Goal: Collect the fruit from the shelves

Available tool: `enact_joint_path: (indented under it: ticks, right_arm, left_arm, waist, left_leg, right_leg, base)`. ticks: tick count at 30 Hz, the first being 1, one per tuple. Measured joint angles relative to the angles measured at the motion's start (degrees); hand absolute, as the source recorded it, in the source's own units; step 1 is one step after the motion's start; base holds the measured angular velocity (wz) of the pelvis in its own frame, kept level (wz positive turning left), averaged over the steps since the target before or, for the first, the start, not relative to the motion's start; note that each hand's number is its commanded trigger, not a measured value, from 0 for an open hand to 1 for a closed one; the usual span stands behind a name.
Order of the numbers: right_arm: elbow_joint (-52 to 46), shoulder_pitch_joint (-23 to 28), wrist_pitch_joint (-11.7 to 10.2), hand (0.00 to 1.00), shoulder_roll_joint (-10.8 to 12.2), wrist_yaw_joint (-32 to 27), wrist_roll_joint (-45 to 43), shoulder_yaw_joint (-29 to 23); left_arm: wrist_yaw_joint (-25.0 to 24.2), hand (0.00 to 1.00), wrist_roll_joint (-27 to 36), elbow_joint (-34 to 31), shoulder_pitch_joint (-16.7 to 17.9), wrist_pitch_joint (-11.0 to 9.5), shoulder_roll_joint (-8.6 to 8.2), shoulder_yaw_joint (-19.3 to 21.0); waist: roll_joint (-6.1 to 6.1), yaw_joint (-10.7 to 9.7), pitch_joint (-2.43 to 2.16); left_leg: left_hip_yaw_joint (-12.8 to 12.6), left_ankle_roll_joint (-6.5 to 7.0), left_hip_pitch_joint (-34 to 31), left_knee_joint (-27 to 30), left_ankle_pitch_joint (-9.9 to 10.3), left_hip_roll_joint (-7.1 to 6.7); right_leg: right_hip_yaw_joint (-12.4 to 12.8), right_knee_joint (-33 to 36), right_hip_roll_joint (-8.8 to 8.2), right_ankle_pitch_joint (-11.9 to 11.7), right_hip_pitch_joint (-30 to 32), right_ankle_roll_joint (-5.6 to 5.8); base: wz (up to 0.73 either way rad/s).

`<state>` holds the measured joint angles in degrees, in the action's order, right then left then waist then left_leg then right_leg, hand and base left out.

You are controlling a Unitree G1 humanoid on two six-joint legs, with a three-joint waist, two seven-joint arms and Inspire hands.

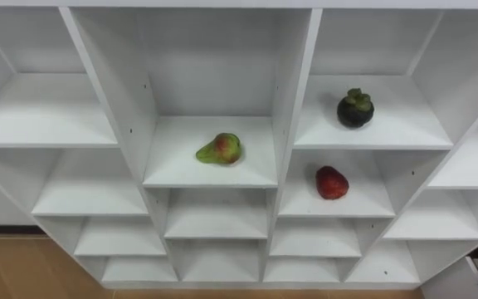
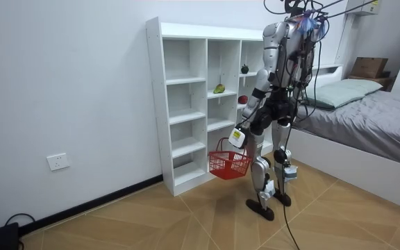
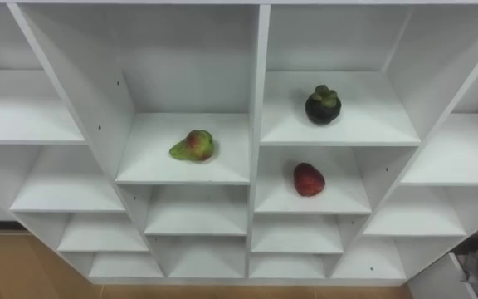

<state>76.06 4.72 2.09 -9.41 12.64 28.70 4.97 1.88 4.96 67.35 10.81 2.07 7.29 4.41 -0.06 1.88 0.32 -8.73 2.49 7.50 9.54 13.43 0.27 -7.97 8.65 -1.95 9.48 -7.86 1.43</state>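
3 fruits on closet (image 1: pixel 294 91) shelves, none collected as far as visible. Pear (image 1: pixel 220 149) in centre column compartment; red fruit (image 1: pixel 332 183) one column over, one shelf lower; mangosteen (image 1: pixel 355 109) at 1 o'clock of red fruit, compartment above. Robot stands facing closet. Left hand (image 2: pixel 237 137) low at side, fingers look clamped on handle of red basket (image 2: pixel 229 165), which hangs clear of floor; no fruit seen inside. Judgement: task at start, all three picks left; pear likely easiest first reach.
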Motion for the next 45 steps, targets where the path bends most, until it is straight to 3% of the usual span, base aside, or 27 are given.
enact_joint_path:
  ticks: [11,17,22,31,41,45]
  right_arm:
    - [-0.60,1.46,-0.18,0.00,-0.09,-3.87,0.69,-4.74]
    - [-0.90,1.73,-1.21,0.00,-0.14,-6.64,2.86,-7.44]
    - [-7.64,2.28,-1.79,0.00,-0.28,-10.94,8.75,-11.05]
    - [-19.63,3.52,-4.95,0.00,-0.04,-19.89,12.39,-15.23]
    - [-33.29,4.36,-8.55,0.00,0.32,-32.57,10.84,-14.84]
    - [-41.32,5.07,-10.65,0.00,0.74,-38.23,7.25,-14.67]
  left_arm:
    - [0.19,1.00,-0.10,-0.16,0.15,-0.05,0.37,2.25]
    - [0.15,1.00,-0.04,-0.14,0.11,-1.29,0.52,2.51]
    - [0.67,1.00,1.28,-0.18,-0.01,-2.38,0.49,2.52]
    - [3.06,1.00,2.20,-0.51,0.73,-4.22,0.40,2.55]
    - [3.08,1.00,2.01,-1.06,1.33,-4.81,0.58,2.12]
    - [3.92,1.00,2.17,-1.26,1.58,-5.97,0.53,2.12]
  waist:
    - [-0.11,-0.15,-0.05]
    - [-0.43,-0.32,-0.09]
    - [-0.35,-1.71,-0.07]
    - [-0.10,-3.09,-0.40]
    - [0.03,-3.17,-0.51]
    - [0.14,-3.12,-0.59]
  left_leg:
    - [-0.27,-0.01,0.15,0.01,-0.01,0.05]
    - [-0.85,-0.01,0.77,-0.16,-0.01,0.04]
    - [-1.76,-0.01,0.66,-0.22,0.00,0.11]
    - [-3.61,-0.01,0.83,-0.46,0.00,0.30]
    - [-3.58,0.00,0.39,-0.46,0.00,0.28]
    - [-3.55,0.00,0.03,-0.41,-0.01,0.24]
  right_leg:
    - [0.29,0.02,0.03,0.00,0.02,0.00]
    - [0.81,0.08,0.04,0.00,-0.02,0.00]
    - [1.51,0.23,0.07,0.00,0.62,-0.01]
    - [3.45,1.16,0.38,-0.03,2.08,-0.04]
    - [3.34,1.17,0.35,-0.03,2.54,-0.04]
    - [3.25,1.21,0.32,-0.03,2.94,-0.04]
  base:
    - [0.00]
    - [-0.04]
    - [-0.09]
    - [-0.12]
    - [0.00]
    - [0.00]
